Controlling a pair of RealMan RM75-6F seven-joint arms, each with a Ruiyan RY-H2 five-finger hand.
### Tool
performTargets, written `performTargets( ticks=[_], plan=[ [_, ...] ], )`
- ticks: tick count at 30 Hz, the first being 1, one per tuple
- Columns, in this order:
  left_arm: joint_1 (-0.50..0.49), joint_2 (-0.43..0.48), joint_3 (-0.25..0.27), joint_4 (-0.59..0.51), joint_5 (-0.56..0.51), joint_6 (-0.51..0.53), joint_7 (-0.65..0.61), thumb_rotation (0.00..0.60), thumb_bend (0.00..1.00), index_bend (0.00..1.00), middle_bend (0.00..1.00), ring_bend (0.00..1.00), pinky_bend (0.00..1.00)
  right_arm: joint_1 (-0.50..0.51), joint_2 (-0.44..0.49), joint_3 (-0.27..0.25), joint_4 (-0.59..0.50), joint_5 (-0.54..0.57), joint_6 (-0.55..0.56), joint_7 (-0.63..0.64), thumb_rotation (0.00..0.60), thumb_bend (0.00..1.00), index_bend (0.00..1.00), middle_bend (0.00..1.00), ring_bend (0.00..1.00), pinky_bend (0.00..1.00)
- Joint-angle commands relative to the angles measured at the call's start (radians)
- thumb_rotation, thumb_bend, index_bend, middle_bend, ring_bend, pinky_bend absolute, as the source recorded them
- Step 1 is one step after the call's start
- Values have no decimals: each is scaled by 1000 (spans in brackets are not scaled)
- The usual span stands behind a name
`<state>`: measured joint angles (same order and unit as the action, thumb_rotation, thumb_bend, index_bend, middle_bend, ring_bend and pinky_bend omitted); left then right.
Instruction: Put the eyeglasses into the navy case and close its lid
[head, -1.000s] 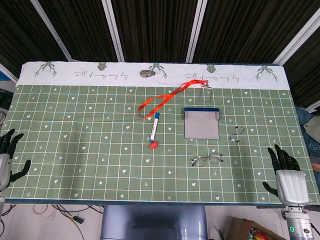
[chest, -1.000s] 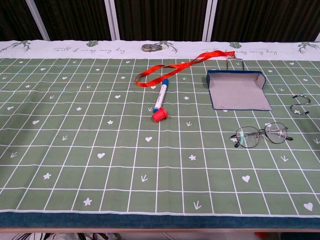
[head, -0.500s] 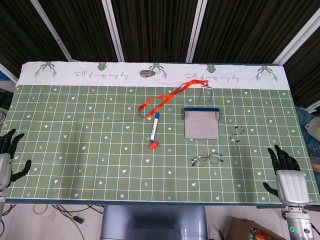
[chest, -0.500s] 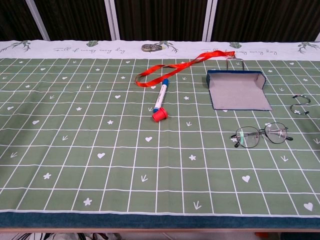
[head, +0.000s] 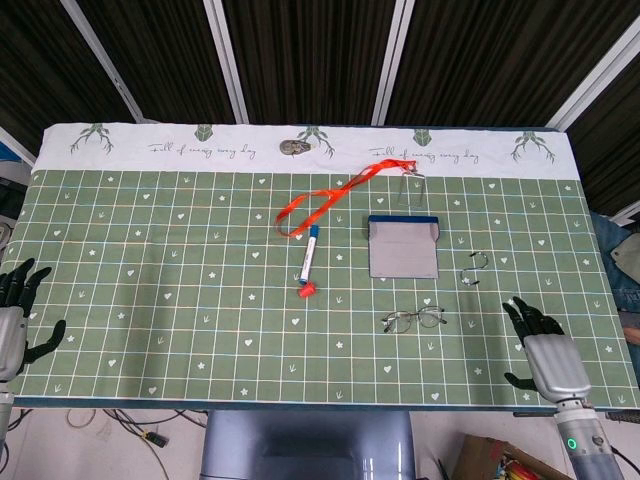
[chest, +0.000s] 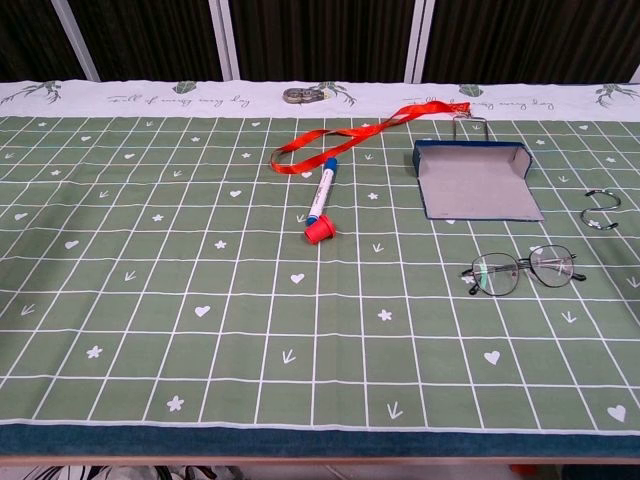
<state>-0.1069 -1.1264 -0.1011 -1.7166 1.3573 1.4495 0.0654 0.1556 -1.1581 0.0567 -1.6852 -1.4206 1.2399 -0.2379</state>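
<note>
Green grid-patterned cloth covers the tabletop (head: 150, 260), and nothing on it is yet in your grasp. Your thin wire-framed eyeglasses (head: 414, 319) lie flat just on the near side of the open navy case with the grey lining (head: 403, 247), a little apart from it. Your right hand (head: 545, 353) hovers at the near edge, well right of the case, fingers spread and empty; your left hand (head: 14, 322) waits far left of the case, also spread and empty.

You are at the reach step, I judge. Next, bring the right hand over the eyeglasses and pinch the frame gently.

Only the head view shows your hands. The chest view shows the case's raised rim and the lenses more clearly.
</note>
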Motion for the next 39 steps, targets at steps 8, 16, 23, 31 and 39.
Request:
performTargets(
  ticks=[8,16,23,31,39],
  plan=[
    [-1,3,-1,-4,-7,-6,-4,600,353,100,0,0,0,158,14,75,-103,153,-191,-79,600,275,314,0,123,197],
    [-2,3,-2,-7,-13,-8,-4,600,353,95,0,0,0,245,-94,116,-77,266,-240,-152,600,299,381,0,123,196],
    [-4,6,-4,-10,-22,-15,-6,600,353,91,0,0,0,309,-182,130,-13,365,-269,-216,600,356,402,0,124,197],
    [-6,7,-7,-14,-31,-21,-5,600,353,91,0,0,0,356,-243,137,33,417,-271,-249,600,357,436,0,124,197],
    [-6,8,-7,-15,-32,-21,-6,600,354,91,0,0,0,384,-280,131,56,453,-275,-259,600,358,472,0,124,197]
  ],
)
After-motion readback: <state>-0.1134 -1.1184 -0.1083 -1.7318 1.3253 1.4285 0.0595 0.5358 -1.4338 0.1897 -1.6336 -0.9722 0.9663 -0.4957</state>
